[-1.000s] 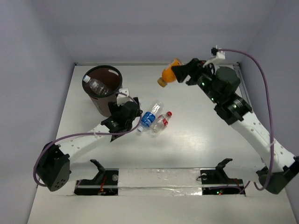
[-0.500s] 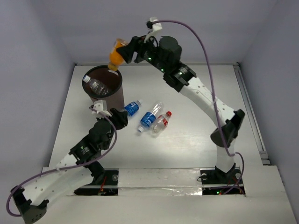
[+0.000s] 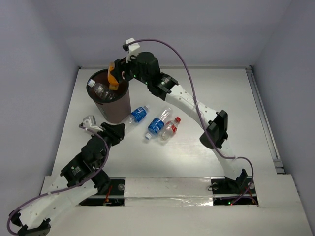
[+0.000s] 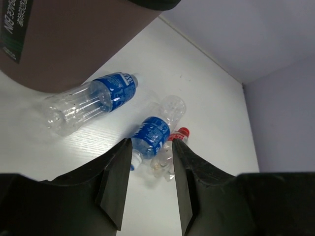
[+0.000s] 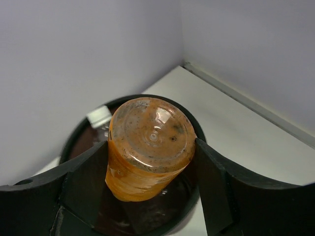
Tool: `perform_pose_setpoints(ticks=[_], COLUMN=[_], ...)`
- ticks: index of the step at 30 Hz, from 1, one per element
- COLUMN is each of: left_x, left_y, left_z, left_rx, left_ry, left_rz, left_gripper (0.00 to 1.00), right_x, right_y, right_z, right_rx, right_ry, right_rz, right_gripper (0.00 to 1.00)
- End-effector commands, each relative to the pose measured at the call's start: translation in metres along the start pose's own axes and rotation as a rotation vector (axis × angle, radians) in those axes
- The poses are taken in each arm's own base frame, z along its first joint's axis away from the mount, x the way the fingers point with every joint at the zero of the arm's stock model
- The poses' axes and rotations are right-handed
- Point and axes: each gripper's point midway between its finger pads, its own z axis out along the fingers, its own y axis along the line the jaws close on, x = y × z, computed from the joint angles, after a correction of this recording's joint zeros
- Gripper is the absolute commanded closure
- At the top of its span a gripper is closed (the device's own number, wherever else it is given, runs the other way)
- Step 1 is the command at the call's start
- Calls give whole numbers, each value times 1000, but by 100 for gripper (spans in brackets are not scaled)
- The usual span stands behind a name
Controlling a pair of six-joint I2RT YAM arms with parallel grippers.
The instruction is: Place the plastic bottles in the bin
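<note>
My right gripper [image 3: 116,77] is shut on the orange bottle [image 3: 113,78], which hangs neck down over the mouth of the dark brown bin [image 3: 120,105]. In the right wrist view the orange bottle [image 5: 147,152] sits between both pads above the bin's rim [image 5: 71,145]. A clear bottle [image 3: 101,90] lies inside the bin. On the table lie a blue-labelled bottle [image 3: 139,114] against the bin, a second blue-labelled one [image 3: 156,124] and a red-capped one [image 3: 170,129]. My left gripper [image 3: 114,133] stands open and empty in front of the bin, short of these bottles [image 4: 93,101].
The bin's brown wall [image 4: 74,39] fills the upper left of the left wrist view. The right arm arches over the middle of the table. Grey walls close the back and both sides.
The right arm swung from the back right over to the bin with the orange bottle. The left arm drew back toward the near left, its jaws narrowed, uncovering a blue-labelled bottle beside the bin.
</note>
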Motion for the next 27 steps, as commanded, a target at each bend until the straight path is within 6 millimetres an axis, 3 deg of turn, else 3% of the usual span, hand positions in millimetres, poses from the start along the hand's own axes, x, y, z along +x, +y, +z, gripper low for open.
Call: perform_pose_setpoints(ticks=[1,3,4,5,8,9,12,14,16,17,18,19,20,21,22,23,24,25,26,27], left_x=[-5,-4,-5,-6,-8,-8,-6,0,9,12,16,14,25,30,27,36,40,41,42,45], left_y=[-2,-1,-2,-2,-1,0,-4,-11,-16,-17,-18,-24,-21,-23,-33,-32,-37,-48,-51,-59], left_z=[3,6,6,7,9,11,17,23,34,37,42,47,56,61,67,76,80,89,93,98], left_rx=[-40,-54,-51,-53,-67,-89,-96,-97,-104,-109,-114,-110,-138,-140,-120,-125,-105,-78,-54,-21], left_ry=[-5,-3,-11,-16,-20,-21,-7,23,57,67,78,72,100,115,102,123,135,122,123,124], left_rz=[15,31,32,38,69,83,130,163,221,244,271,298,344,372,378,443,463,473,531,548], left_gripper=[64,61,55,52,39,37,35,34,34,34,34,34,34,34,34,34,34,33,32,30], right_x=[-37,-28,-26,-22,-24,-38,-49,-72,-66,-89,-100,-64,-63,-98,-97,-53,-80,-76,-40,-38], right_y=[5,9,8,7,7,11,17,21,13,15,4,-8,-20,-20,-36,-53,-54,-69,-79,-82], right_z=[-5,-2,-1,0,-4,-10,-19,-36,-44,-65,-76,-79,-90,-122,-137,-144,-176,-191,-199,-210], right_rx=[31,22,27,30,28,17,-5,-9,29,40,65,95,133,130,158,201,202,236,264,271], right_ry=[-90,-75,-74,-65,-70,-100,-117,-150,-133,-170,-204,-138,-152,-245,-258,-184,-270,-287,-233,-249], right_rz=[-97,-107,-110,-111,-118,-116,-114,-116,-108,-97,-81,-32,0,37,96,124,153,196,212,226], right_gripper=[39,32,21,16,8,6,4,4,14,20,29,59,70,77,83,84,85,85,85,85])
